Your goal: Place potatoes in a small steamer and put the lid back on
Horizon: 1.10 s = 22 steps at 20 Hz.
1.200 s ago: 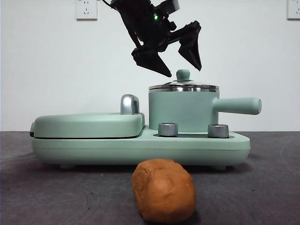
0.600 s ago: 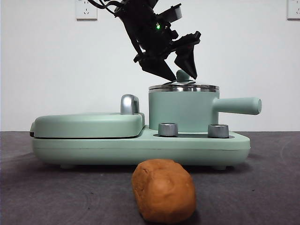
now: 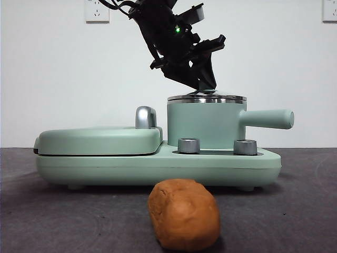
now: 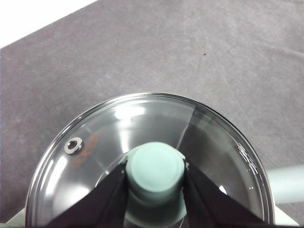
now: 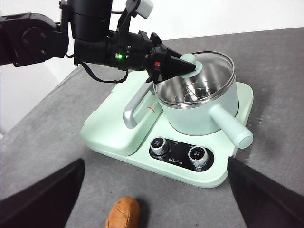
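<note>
The left gripper (image 4: 156,173) angles steeply down, jaws clamped; the right gripper (image 5: 152,190) hangs high, jaws spread.

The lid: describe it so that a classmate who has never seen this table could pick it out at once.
Find the mint-green cooker on the dark table. On its right side stands a small steamer with a straight side handle, and the lid sits on top of it, with the left gripper shut on its knob. Unlike the flat opaque griddle cover beside it, it is round clear glass with a steel rim.

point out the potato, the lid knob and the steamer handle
potato (image 3: 184,214), front view, middle of its skin
lid knob (image 4: 156,167), left wrist view, its flat top
steamer handle (image 3: 268,119), front view, midway along it
</note>
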{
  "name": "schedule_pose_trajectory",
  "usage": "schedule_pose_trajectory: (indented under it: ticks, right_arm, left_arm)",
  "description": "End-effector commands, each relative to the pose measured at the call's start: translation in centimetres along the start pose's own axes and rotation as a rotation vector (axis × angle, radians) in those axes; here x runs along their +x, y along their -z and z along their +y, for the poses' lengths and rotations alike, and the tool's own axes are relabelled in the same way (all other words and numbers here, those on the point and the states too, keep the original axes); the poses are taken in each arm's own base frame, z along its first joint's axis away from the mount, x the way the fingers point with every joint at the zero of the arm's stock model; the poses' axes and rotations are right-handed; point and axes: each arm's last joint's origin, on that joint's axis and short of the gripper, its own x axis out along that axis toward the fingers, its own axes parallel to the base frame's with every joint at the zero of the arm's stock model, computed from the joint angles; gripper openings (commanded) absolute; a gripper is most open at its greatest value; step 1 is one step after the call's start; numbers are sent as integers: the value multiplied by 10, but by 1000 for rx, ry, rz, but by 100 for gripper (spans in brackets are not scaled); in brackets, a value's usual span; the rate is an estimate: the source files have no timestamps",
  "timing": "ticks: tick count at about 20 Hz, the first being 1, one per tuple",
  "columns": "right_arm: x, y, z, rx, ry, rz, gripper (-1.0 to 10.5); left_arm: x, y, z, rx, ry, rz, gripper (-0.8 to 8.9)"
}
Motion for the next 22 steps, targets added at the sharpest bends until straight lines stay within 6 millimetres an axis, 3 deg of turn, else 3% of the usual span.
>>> schedule_pose_trajectory:
  ticks: [1, 5, 13, 18, 22]
  right_arm:
    - [-2, -4, 2, -1, -4, -14, 478]
    - [-2, -4, 2, -1, -4, -14, 478]
    - [-1, -1, 1, 25, 8, 18, 480]
    - [9, -2, -5, 71, 1, 81, 480]
    - [29, -5, -9, 129, -44, 176, 480]
  left_arm:
    - [5, -4, -4, 14, 10, -19, 86]
    - [-5, -19, -4, 6, 9, -24, 86]
    - [-59, -63, -5, -1, 11, 31, 80]
    - [-102, -75, 7, -17, -25, -3, 80]
    - [-138, -81, 26, -39, -80, -43, 80]
